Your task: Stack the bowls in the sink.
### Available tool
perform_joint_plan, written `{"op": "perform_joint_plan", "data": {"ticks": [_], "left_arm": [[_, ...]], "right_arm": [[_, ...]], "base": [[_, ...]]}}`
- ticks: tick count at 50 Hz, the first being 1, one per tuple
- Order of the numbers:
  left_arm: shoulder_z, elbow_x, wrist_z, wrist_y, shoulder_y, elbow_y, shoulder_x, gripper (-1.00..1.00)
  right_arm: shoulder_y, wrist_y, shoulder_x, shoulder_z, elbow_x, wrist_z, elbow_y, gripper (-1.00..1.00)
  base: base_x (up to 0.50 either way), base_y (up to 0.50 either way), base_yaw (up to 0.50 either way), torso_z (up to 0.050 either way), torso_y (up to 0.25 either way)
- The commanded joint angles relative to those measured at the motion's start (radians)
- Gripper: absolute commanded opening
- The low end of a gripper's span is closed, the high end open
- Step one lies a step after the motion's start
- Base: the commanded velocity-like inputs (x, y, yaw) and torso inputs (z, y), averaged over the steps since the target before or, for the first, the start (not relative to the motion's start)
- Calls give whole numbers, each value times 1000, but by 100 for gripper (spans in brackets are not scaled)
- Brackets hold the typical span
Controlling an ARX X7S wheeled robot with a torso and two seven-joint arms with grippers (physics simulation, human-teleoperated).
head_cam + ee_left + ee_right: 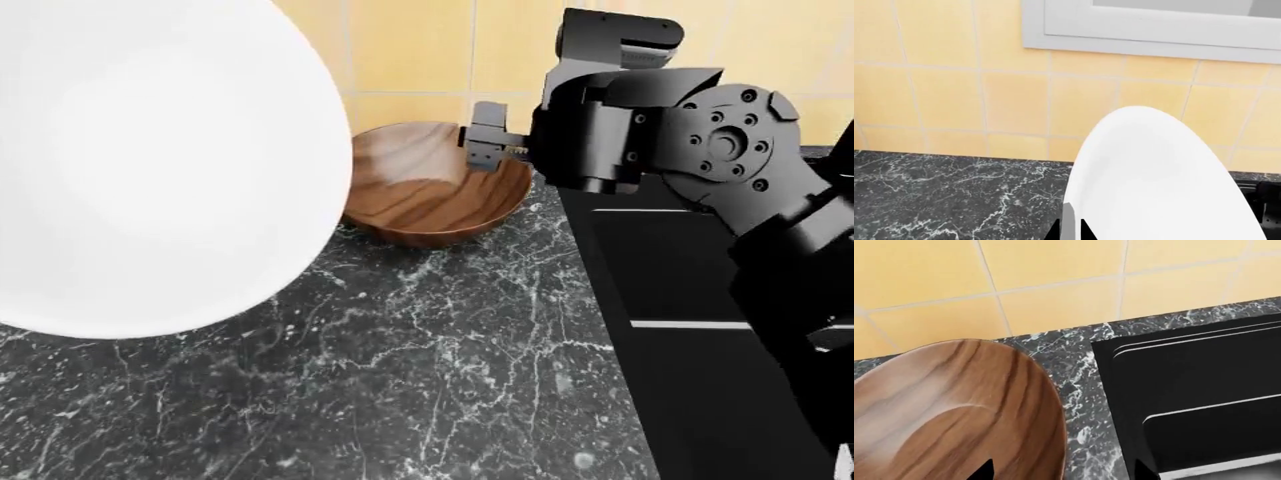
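The white bowl point(147, 160) fills the left of the head view, lifted close to the camera above the counter. In the left wrist view its rim point(1069, 220) sits between the tips of my left gripper point(1069, 233), which is shut on it. The brown wood-grain bowl point(427, 185) rests upright on the counter beside the black sink point(667, 290). My right gripper point(483, 140) is open at that bowl's sink-side rim. In the right wrist view its jaws point(1062, 472) stand wide apart astride the brown bowl's edge point(974, 410), with the sink point(1201, 390) alongside.
Black marble countertop point(441, 360) runs in front of a yellow tiled wall point(954, 90). A grey window frame point(1134, 35) sits above the tiles. My right arm point(721, 170) hangs over the sink's right side.
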Motion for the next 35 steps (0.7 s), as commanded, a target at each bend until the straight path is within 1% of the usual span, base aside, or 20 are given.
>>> {"op": "perform_joint_plan", "data": {"ticks": [1, 24, 35], "left_arm": [[-5, 19, 15, 16, 13, 7, -6, -100], [-13, 23, 21, 18, 27, 15, -13, -100], [-17, 25, 24, 23, 35, 21, -14, -100]], "right_arm": [[-58, -39, -8, -6, -23, -51, 26, 100], [-103, -76, -51, -28, -66, -150, 109, 100], [-115, -79, -57, -29, -66, -178, 113, 100]], "base": [[0, 0, 0, 0, 0], [0, 0, 0, 0, 0], [0, 0, 0, 0, 0]]}}
